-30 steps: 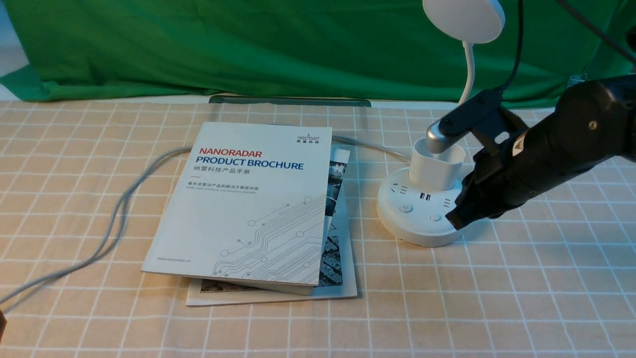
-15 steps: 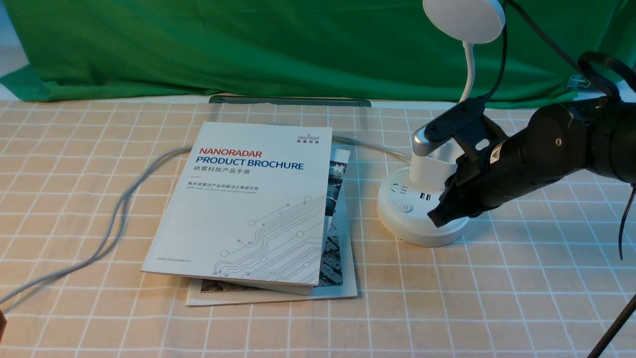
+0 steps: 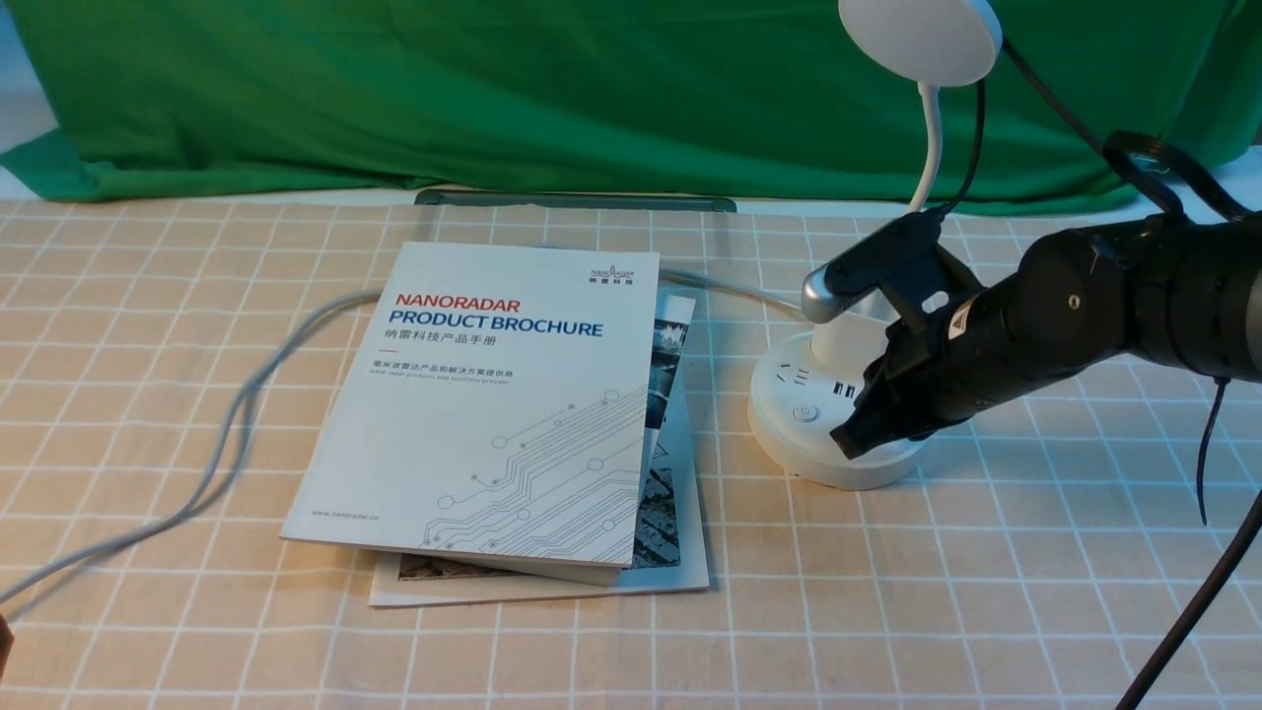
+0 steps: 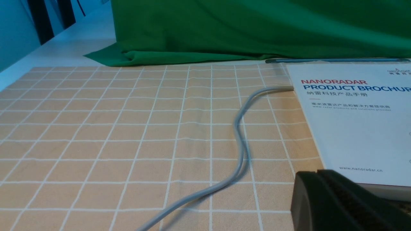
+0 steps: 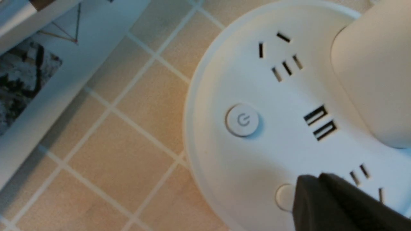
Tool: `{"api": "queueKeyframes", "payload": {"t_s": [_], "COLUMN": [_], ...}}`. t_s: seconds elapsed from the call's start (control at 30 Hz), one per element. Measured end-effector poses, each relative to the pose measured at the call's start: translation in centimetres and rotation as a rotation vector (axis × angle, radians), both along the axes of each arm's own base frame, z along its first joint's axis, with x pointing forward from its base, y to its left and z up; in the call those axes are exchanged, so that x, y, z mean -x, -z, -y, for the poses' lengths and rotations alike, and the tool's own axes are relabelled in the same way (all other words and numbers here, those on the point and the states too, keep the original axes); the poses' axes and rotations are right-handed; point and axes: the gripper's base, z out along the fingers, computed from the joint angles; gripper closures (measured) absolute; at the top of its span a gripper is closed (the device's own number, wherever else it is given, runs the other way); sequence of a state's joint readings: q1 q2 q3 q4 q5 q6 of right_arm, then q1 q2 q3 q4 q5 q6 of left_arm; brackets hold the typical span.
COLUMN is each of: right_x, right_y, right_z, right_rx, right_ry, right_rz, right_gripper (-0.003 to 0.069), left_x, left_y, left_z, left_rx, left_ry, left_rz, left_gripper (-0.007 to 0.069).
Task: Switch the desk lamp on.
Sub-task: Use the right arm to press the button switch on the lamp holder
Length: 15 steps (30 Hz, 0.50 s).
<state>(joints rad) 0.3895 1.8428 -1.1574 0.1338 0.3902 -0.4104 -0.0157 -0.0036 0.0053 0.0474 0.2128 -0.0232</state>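
The white desk lamp (image 3: 801,434) stands at the right of the table: round disc head (image 3: 920,37), thin gooseneck, cup holder and round base with sockets. The base has a power-symbol button (image 3: 806,413), also in the right wrist view (image 5: 243,120), and a plain button (image 5: 284,196). My right gripper (image 3: 850,440) is shut, its tip over the plain button and covering half of it; contact cannot be told. In the right wrist view the gripper (image 5: 308,184) sits on the base (image 5: 224,166). My left gripper (image 4: 316,175) is shut and empty, held well above the table at the left front edge.
A white "NANORADAR PRODUCT BROCHURE" booklet (image 3: 503,394) lies on another booklet (image 3: 680,532) left of the lamp. A grey cable (image 3: 237,414) runs from the lamp behind the booklets to the left front edge. A green cloth (image 3: 493,89) hangs at the back.
My right arm has moved left and down over the lamp base, so its shut tip went from beside the base's right edge to over the plain button. The lamp stays unlit.
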Motion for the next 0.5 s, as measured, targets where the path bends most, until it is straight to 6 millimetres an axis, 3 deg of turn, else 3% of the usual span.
{"api": "queueKeyframes", "payload": {"t_s": [0.5], "right_x": [-0.2], "right_y": [1.2], "right_z": [-0.1], "right_rx": [0.009], "right_ry": [0.001], "right_rz": [-0.024], "right_gripper": [0.0582], "left_x": [0.0], "left_y": [0.0], "left_z": [0.0], "left_rx": [0.0], "left_ry": [0.0], "left_rz": [0.0], "left_gripper": [0.0603]}}
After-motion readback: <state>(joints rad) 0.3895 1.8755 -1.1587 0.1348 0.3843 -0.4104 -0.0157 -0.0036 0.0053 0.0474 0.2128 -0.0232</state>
